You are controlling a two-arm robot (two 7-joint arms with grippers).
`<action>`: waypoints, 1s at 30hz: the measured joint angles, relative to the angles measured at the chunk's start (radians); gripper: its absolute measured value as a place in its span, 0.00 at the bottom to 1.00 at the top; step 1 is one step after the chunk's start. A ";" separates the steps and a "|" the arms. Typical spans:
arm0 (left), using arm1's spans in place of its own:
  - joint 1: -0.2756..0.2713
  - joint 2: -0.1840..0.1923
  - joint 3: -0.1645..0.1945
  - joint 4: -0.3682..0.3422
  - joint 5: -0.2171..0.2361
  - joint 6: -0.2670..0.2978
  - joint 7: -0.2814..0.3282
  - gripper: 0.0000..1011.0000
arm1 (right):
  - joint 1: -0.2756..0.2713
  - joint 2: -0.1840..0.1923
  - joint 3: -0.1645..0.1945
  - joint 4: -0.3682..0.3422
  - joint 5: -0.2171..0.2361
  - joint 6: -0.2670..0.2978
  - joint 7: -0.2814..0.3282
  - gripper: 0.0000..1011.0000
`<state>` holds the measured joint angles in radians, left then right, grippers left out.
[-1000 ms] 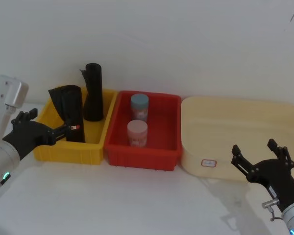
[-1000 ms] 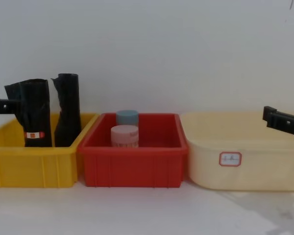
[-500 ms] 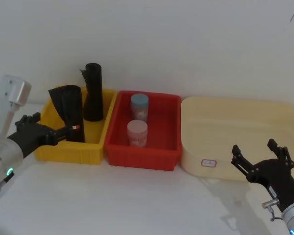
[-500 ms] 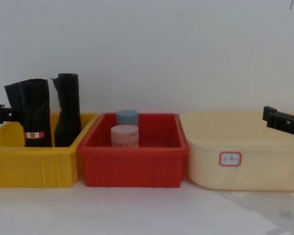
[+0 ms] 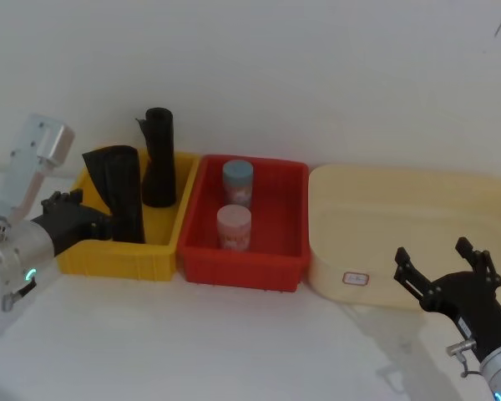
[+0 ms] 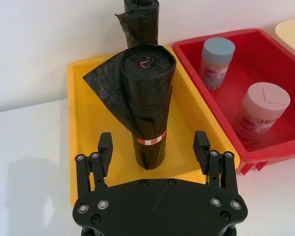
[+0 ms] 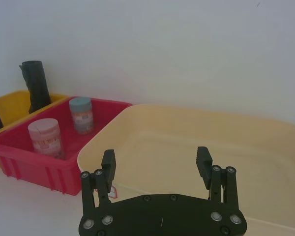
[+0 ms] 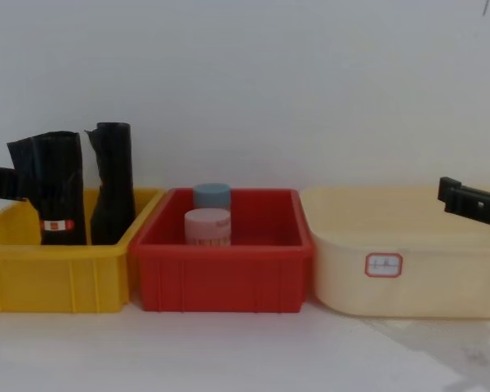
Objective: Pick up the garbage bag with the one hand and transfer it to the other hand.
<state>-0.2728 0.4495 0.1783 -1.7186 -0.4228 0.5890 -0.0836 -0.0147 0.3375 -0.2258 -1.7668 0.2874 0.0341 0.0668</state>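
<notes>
Left wrist view: label (image 6: pixel 151 141) on the garbage bag (image 6: pixel 146 93), left claw (image 6: pixel 153 140) spread before it

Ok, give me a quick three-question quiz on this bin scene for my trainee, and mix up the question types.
1. True or false: the right claw hangs open in front of the cream tub.
2. The left claw faces the garbage bag, which stands in the yellow bin. Is that claw open or shut?
3. Which container holds the two jars? A) the yellow bin B) the red bin C) the cream tub

Key: 1 true; 2 open; 3 B.
</notes>
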 joint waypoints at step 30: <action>-0.168 -0.061 0.080 0.171 0.074 0.123 0.024 0.99 | 0.000 0.000 0.000 0.000 0.000 0.000 0.000 0.99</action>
<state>-0.4411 0.3884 0.2586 -1.5476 -0.3487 0.7124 -0.0591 -0.0146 0.3374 -0.2258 -1.7668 0.2874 0.0341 0.0668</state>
